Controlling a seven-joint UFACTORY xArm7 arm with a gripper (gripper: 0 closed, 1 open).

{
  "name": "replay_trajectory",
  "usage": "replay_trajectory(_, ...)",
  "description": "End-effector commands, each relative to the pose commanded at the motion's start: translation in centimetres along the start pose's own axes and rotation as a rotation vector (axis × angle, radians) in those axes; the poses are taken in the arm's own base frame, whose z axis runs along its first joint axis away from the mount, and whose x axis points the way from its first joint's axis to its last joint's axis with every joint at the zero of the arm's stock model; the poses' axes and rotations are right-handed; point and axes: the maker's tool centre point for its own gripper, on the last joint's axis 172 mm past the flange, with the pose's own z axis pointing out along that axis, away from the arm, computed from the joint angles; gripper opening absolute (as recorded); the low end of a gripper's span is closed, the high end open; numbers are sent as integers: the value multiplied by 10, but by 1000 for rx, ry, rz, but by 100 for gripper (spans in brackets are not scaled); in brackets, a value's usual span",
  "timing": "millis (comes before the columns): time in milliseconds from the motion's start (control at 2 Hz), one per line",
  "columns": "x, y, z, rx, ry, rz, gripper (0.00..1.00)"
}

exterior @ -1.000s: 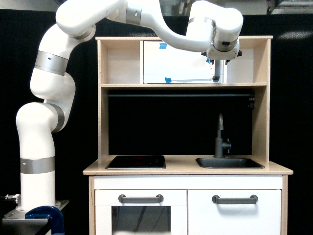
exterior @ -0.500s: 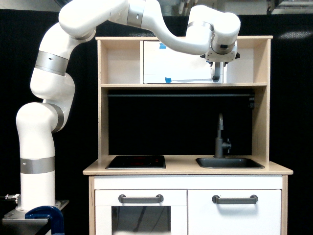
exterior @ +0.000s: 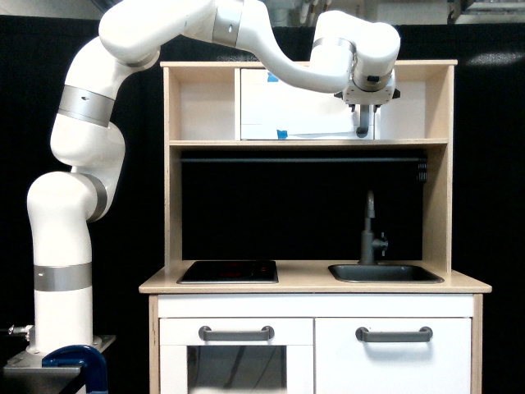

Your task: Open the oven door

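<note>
Toy kitchen, upper shelf: oven door (exterior: 299, 105) and arm's claw (exterior: 365, 104) at its handle.

Oven door, white panel with blue tape pieces (exterior: 281, 134), sits flush in the top compartment between wooden uprights. Claw hangs from the white arm (exterior: 164, 33) at the door's edge toward the exterior view's right, over the vertical grey handle (exterior: 362, 121); it is spread, not pinching. Below: hob (exterior: 229, 271), sink (exterior: 385, 273), tap (exterior: 371, 230).
</note>
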Motion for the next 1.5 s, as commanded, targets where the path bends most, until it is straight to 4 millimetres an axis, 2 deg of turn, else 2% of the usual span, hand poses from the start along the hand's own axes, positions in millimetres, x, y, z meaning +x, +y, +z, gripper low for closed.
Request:
replay_trajectory(500, 1, -1, -2, 0, 0, 0, 0)
replay_trajectory(1000, -1, -2, -1, 0, 0, 0, 0)
replay_trajectory(1500, -11, 6, 0, 0, 0, 0, 0)
